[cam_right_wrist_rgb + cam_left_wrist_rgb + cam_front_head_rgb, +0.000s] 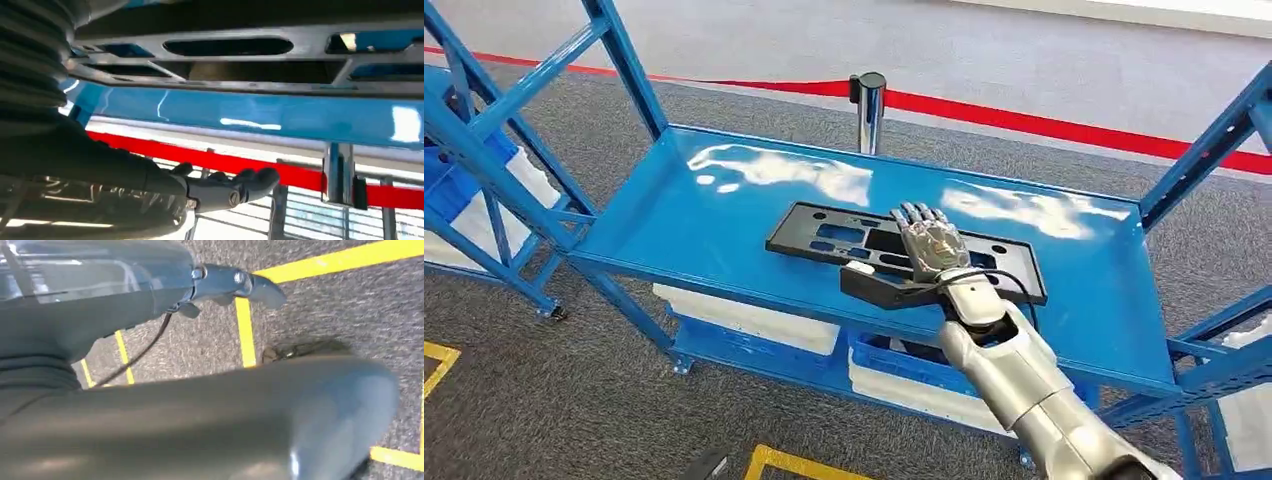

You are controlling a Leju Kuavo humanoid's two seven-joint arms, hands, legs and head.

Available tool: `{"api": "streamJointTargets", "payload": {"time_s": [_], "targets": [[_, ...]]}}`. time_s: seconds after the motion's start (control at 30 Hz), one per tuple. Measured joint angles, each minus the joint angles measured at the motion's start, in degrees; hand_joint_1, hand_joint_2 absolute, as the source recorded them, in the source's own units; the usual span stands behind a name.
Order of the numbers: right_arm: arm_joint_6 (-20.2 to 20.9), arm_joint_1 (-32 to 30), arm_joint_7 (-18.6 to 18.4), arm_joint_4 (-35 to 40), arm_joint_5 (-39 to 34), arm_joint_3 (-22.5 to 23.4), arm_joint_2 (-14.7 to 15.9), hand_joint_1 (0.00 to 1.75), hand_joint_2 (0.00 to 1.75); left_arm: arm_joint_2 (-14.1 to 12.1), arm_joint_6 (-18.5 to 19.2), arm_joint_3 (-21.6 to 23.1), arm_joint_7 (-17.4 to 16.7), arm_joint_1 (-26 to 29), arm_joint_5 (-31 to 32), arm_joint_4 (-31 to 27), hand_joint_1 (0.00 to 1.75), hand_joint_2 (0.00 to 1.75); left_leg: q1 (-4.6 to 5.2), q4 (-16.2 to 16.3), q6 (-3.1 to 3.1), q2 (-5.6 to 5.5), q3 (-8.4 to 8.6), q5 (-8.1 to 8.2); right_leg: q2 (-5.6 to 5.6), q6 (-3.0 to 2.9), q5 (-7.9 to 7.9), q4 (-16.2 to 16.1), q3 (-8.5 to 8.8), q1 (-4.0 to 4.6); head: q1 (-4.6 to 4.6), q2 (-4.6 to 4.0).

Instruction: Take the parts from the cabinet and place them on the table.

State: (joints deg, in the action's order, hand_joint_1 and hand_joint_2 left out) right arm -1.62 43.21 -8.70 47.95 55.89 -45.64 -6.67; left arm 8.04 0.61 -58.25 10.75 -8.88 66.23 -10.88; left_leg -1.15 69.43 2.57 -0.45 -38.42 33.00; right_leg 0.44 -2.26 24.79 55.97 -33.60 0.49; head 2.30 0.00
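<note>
A flat black part (824, 236) with several cutouts lies on the top shelf of the blue cabinet (714, 200), near its front edge. My right hand (930, 245) is stretched out over the right half of that part with its fingers straight and apart, holding nothing. In the right wrist view the black part (310, 60) runs across the glossy blue shelf (280, 117), and the right hand's dark fingers (225, 189) reach out with a gap between them and the part. My left hand (100, 315) hangs over the grey carpet, holding nothing, its fingers (235, 282) extended.
A chrome post (867, 105) with a red barrier belt (1044, 122) stands just behind the cabinet. White and blue bins (894, 370) sit on the lower shelf. Another blue rack (474, 160) stands at the left, and yellow tape (794, 462) marks the floor.
</note>
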Motion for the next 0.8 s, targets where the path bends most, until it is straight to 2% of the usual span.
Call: {"api": "streamJointTargets", "payload": {"time_s": [0.03, 0.07, 0.1, 0.13, 0.2, 0.23, 0.27, 0.3, 0.37, 0.4, 0.43, 0.47, 0.53, 0.57, 0.6, 0.63, 0.67, 0.7, 0.73, 0.77, 0.8], "targets": [[-0.2, -0.1, -0.1, -0.8, -0.2, 0.0, 0.0, 0.00, 1.75, 0.0, 0.0, 0.0, -0.1, 0.1, 0.1, 0.0, 0.00, 0.00, 0.07, 4.3, 0.06, 0.00, -2.29, 1.35, 0.00, -0.02, 0.12, 0.0, 0.11, 0.03, 0.04, 0.00], [-0.3, -0.1, -0.1, -1.6, -0.3, 0.0, 0.0, 0.00, 1.75, 0.0, 0.0, 0.0, -0.2, 0.2, 0.2, 0.0, 0.00, 0.00, 0.04, 6.2, 0.14, 0.01, -3.54, 1.31, 0.00, -0.02, 0.24, 0.0, 0.22, 0.03, 0.24, 0.00], [-0.6, -0.1, -0.1, -2.3, -0.3, 0.0, 0.0, 0.00, 1.75, 0.0, 0.0, 0.0, -0.2, 0.2, 0.2, 0.0, 0.00, 0.00, -0.04, 5.3, 0.14, 0.02, -3.44, 0.02, 0.01, 0.04, 0.41, 0.1, 0.36, 0.00, 0.31, 0.00], [-0.9, -0.1, -0.2, -3.0, -0.3, 0.0, 0.0, 0.00, 1.75, 0.0, 0.0, 0.0, -0.3, 0.2, 0.2, 0.0, 0.00, 0.00, -0.15, 1.6, 0.14, 0.03, -2.01, -2.48, 0.10, 0.16, 0.64, 0.2, 0.53, -0.06, 0.44, 0.00], [-1.4, -0.1, -0.3, -4.2, -0.5, 0.0, -0.1, 0.00, 1.75, -0.1, 0.0, 0.0, -0.3, 0.1, 0.3, 0.0, 0.00, 0.00, -0.44, -9.5, 0.17, 0.11, 3.06, -7.87, 0.19, 0.81, 1.29, 0.6, 1.11, -0.17, 0.89, 0.00], [-1.5, -0.1, -0.3, -4.7, -0.5, 0.1, -0.1, 0.00, 1.75, -0.1, 0.0, 0.1, -0.3, 0.0, 0.3, 0.0, 0.00, 0.00, -0.35, -11.2, 0.22, 0.10, 3.94, -7.30, 0.21, 1.18, 1.57, 0.7, 1.17, 0.16, 1.12, 0.00], [-1.6, 0.0, -0.4, -5.1, -0.5, 0.1, -0.1, 0.00, 1.75, 0.0, 0.0, 0.1, -0.4, 0.0, 0.4, 0.0, 0.00, 0.00, -0.37, -11.5, -0.15, -0.09, 3.89, -7.66, 0.27, 1.30, 1.77, 0.9, 1.04, 0.31, 0.97, 0.00], [-1.8, 0.0, -0.4, -5.4, -0.6, 0.1, -0.2, 0.00, 1.75, 0.0, 0.0, 0.2, -0.4, 0.0, 0.4, 0.0, 0.00, 0.00, -0.23, -11.4, -0.26, -0.11, 3.82, -7.58, 0.26, 1.31, 1.77, 0.9, 1.05, 0.33, 0.65, 0.00], [-2.0, 0.0, -0.4, -6.1, -0.7, 0.1, -0.2, 0.00, 1.75, 0.0, 0.0, 0.2, -0.5, 0.0, 0.5, 0.0, 0.00, 0.00, -0.02, -11.3, -0.89, -0.16, 3.78, -7.55, 0.24, 1.43, 1.85, 0.9, 1.10, 0.06, 0.39, 0.00], [-2.1, 0.0, -0.3, -6.5, -0.7, 0.2, -0.3, 0.00, 1.75, 0.0, 0.0, 0.3, -0.5, 0.0, 0.5, 0.0, 0.00, 0.00, -0.31, -11.5, -1.06, -0.12, 3.96, -7.63, 0.16, 1.66, 2.32, 1.2, 1.01, -0.10, 0.44, 0.00], [-2.4, 0.2, -0.3, -6.9, -0.8, 0.3, -0.3, 0.00, 1.75, -0.1, -0.1, 0.3, -0.6, 0.0, 0.5, 0.0, 0.00, 0.00, -0.41, -11.5, -1.33, -0.13, 3.97, -7.59, 0.12, 2.02, 3.62, 3.1, 0.17, -0.08, 0.02, 0.00], [-2.6, 0.2, -0.3, -7.4, -0.8, 0.4, -0.3, 0.00, 1.75, -0.1, -0.2, 0.4, -0.7, -0.1, 0.5, 0.0, 0.00, 0.00, -0.41, -11.5, -1.44, -0.09, 3.99, -7.54, 0.11, 2.25, 5.55, 6.7, -1.62, -0.23, -0.42, 0.00], [-2.7, 0.0, 0.0, -8.4, -0.9, 0.5, -0.4, 0.00, 1.75, 0.0, -0.4, 0.5, -0.8, -0.1, 0.5, 0.0, 0.00, 0.00, -0.44, -11.5, -1.57, -0.04, 4.00, -7.44, 0.08, 2.54, 9.26, 16.3, -6.61, -0.48, -0.50, 0.00], [-2.9, -0.2, 0.2, -8.9, -0.9, 0.5, -0.4, 0.00, 1.75, 0.0, -0.4, 0.5, -0.7, 0.0, 0.5, 0.0, 0.00, 0.00, -0.43, -11.4, -1.62, -0.03, 4.01, -7.39, 0.07, 2.60, 9.74, 19.3, -8.45, -0.63, -0.63, 0.00], [-3.2, -0.2, 0.2, -9.1, -1.0, 0.6, -0.4, 0.00, 1.75, 0.0, -0.3, 0.5, -0.6, 0.1, 0.5, 0.0, 0.00, 0.00, -0.43, -11.4, -1.62, -0.03, 4.11, -7.32, 0.06, 2.61, 8.78, 19.2, -8.79, -0.67, -0.66, 0.00], [-3.2, 0.0, 0.3, -9.4, -1.0, 0.6, -0.5, 0.00, 1.75, 0.0, -0.4, 0.5, -0.6, 0.1, 0.5, 0.0, 0.00, 0.00, -0.43, -11.5, -1.60, -0.06, 4.27, -7.27, 0.06, 2.52, 6.61, 16.5, -7.64, -0.64, -0.70, 0.00], [-3.2, 0.1, 0.3, -9.7, -1.1, 0.6, -0.5, 0.00, 1.75, 0.0, -0.4, 0.6, -0.6, 0.1, 0.5, 0.0, 0.00, 0.00, -0.42, -11.5, -1.58, -0.09, 4.51, -7.20, 0.06, 2.35, 3.98, 11.9, -5.48, -0.62, -0.74, 0.00], [-3.3, 0.1, 0.3, -9.9, -1.2, 0.7, -0.6, 0.10, 1.75, 0.0, -0.4, 0.7, -0.6, 0.0, 0.5, 0.0, 0.00, 0.00, -0.43, -11.5, -1.48, -0.17, 4.76, -7.13, 0.06, 2.09, 1.49, 6.4, -2.72, -0.55, -0.72, 0.00], [-3.3, 0.3, 0.4, -10.1, -1.2, 0.7, -0.7, 0.40, 1.75, 0.0, -0.5, 0.9, -0.6, 0.0, 0.5, 0.0, 0.00, 0.00, -0.54, -11.7, -1.43, -0.19, 4.95, -7.11, -0.02, 1.57, 0.22, 1.8, -0.34, -0.34, -0.79, 0.00], [-3.4, 0.4, 0.5, -10.3, -1.3, 0.7, -0.8, 0.40, 1.75, 0.0, -0.5, 1.0, -0.6, 0.0, 0.5, 0.0, 0.00, 0.00, -0.25, -11.6, -1.06, -0.30, 4.89, -6.94, -0.11, 1.53, 0.87, 0.7, 0.08, 0.11, -0.88, 0.00], [-3.5, 0.4, 0.5, -10.6, -1.3, 0.7, -1.0, 1.17, 1.75, 0.0, -0.5, 1.1, -0.6, 0.0, 0.5, 0.0, 0.00, 0.00, -0.39, -11.7, -0.71, -0.24, 4.82, -7.00, -0.05, 1.50, 0.78, 0.8, -0.09, 0.19, -0.85, 0.00]]}}
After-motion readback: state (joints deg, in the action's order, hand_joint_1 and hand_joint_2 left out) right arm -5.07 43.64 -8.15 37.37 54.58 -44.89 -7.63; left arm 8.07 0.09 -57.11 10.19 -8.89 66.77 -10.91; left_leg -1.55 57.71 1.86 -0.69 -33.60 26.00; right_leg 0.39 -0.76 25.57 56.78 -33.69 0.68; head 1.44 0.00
